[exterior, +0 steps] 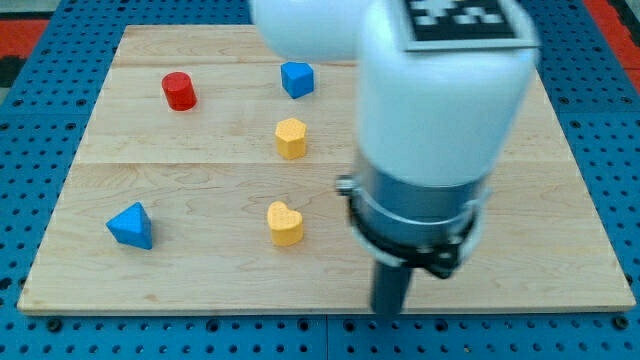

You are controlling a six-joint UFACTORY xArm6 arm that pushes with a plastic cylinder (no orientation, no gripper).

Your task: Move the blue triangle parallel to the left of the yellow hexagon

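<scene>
While you look across the pale wooden board, which sits on a blue pegboard and fills most of the view, you see the white arm looming over the view's right half, blurred, with a black-and-white marker on its top. Below its dark collar the rod drops down, and my tip sits near the board's bottom edge, right of centre, well apart from every block; the rod carries no jaws, so nothing is held and it touches no block.

Now the blocks. You have the blue triangle low at the view's left, alone, well away from the others. The yellow hexagon stands near the middle, above and to the right of that triangle. Straight below the hexagon lies a yellow heart, roughly level with the triangle. Above the hexagon, near the top edge, is a second blue block, its shape unclear to you. Smallest, the red cylinder stands at the upper left
</scene>
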